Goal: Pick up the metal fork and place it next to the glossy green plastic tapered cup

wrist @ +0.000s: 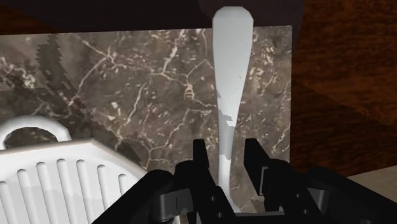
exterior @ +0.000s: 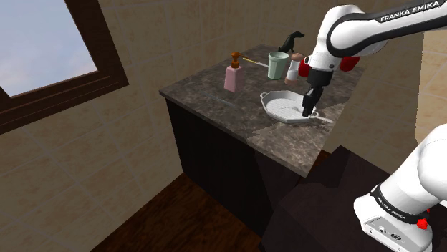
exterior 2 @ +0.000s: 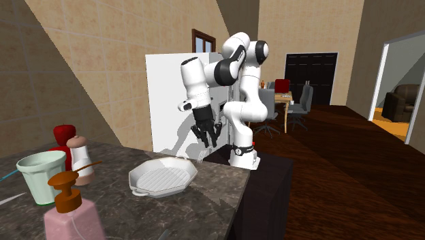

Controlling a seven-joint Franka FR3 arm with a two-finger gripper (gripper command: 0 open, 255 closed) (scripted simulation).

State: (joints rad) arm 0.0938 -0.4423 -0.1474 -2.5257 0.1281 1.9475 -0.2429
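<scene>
White fork (wrist: 229, 63) is lying inside my open pincer (wrist: 226, 145), untouched; closing off-centre, I am risking skidding it off the counter (wrist: 140, 89) edge it overhangs.

The room is dim. The window (exterior: 43, 36) is the brightest spot. The dark worktop (exterior: 236, 107) has a jagged shadow beside the pan (wrist: 57, 184). The arm (exterior 2: 194, 82) throws a grey shadow on the white panel (exterior 2: 163, 82). The fork (wrist: 229, 76) looks pale.
</scene>
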